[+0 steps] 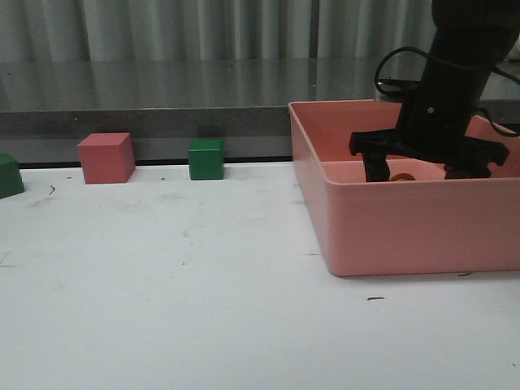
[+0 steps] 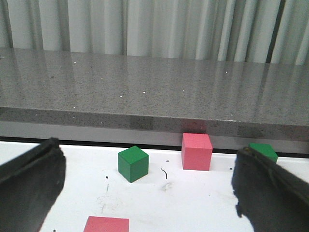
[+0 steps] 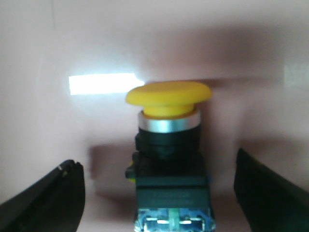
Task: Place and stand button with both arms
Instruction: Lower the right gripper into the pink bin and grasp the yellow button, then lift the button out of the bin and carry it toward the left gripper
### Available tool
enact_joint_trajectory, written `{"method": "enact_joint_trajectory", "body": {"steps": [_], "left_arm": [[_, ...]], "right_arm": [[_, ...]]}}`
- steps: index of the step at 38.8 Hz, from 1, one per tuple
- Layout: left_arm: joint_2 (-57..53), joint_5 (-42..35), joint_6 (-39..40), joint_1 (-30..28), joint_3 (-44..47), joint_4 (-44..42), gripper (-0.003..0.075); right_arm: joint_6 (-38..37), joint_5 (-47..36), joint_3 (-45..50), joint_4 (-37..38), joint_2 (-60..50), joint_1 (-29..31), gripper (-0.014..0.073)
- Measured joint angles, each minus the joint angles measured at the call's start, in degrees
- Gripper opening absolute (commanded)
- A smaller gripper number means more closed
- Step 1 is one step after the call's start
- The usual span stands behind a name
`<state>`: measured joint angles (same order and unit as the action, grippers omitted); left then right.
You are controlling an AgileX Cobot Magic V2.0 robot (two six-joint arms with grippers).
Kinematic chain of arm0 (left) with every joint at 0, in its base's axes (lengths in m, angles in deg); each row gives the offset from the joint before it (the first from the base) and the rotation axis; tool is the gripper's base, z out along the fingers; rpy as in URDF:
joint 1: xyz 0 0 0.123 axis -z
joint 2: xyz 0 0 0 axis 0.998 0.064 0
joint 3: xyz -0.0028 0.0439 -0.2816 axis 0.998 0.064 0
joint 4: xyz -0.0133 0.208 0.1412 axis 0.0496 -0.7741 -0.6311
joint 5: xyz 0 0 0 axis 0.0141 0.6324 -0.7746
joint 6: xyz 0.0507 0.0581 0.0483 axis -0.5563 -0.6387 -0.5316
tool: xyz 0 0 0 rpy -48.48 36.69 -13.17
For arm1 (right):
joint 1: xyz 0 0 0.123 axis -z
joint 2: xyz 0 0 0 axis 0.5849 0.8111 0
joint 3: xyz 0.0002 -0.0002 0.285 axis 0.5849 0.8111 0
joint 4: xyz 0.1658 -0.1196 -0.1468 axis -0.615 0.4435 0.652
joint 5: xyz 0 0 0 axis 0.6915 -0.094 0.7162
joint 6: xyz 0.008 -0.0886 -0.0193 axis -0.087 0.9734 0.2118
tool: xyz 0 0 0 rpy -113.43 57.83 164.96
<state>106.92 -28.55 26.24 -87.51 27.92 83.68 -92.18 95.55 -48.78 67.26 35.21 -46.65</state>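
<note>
The button point(image 3: 169, 145) has a yellow mushroom cap, a silver collar, a black body and a clear bluish base. It is inside the pink bin point(image 1: 390, 219), between the fingers of my right gripper point(image 3: 159, 203), with its cap pointing away from the wrist. The fingers stand wide on both sides and do not touch it. In the front view the right gripper point(image 1: 416, 172) reaches down into the bin, and only a bit of yellow from the button point(image 1: 400, 176) shows. My left gripper point(image 2: 149, 203) is open and empty over the white table. It is out of the front view.
A pink cube point(image 1: 106, 158) and a green cube point(image 1: 206, 159) stand at the table's back edge, and another green cube point(image 1: 10, 175) at the far left. The left wrist view shows a green cube point(image 2: 133, 163), a pink cube point(image 2: 196, 151), a second green cube point(image 2: 263, 151) and a near pink cube point(image 2: 106, 224).
</note>
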Motion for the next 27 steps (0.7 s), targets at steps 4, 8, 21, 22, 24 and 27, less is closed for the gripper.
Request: {"method": "enact_joint_trajectory", "body": {"steps": [4,8,21,22,24,27], "left_arm": [[0.0,0.0,0.0,0.0,0.0,0.0,0.0671],[0.0,0.0,0.0,0.0,0.0,0.0,0.0671],[0.0,0.0,0.0,0.0,0.0,0.0,0.0671],[0.0,0.0,0.0,0.0,0.0,0.0,0.0671],[0.0,0.0,0.0,0.0,0.0,0.0,0.0671],[0.0,0.0,0.0,0.0,0.0,0.0,0.0671]], "right_arm": [[-0.1,-1.3,0.0,0.0,0.0,0.0,0.0482],[-0.1,-2.1,-0.1,0.0,0.0,0.0,0.037],[-0.1,-2.8,-0.1,0.0,0.0,0.0,0.0228],[-0.1,-2.8,-0.1,0.0,0.0,0.0,0.0228],[-0.1,-2.8,-0.1,0.0,0.0,0.0,0.0228],[-0.1,-2.3,-0.1,0.0,-0.3,0.0,0.0228]]}}
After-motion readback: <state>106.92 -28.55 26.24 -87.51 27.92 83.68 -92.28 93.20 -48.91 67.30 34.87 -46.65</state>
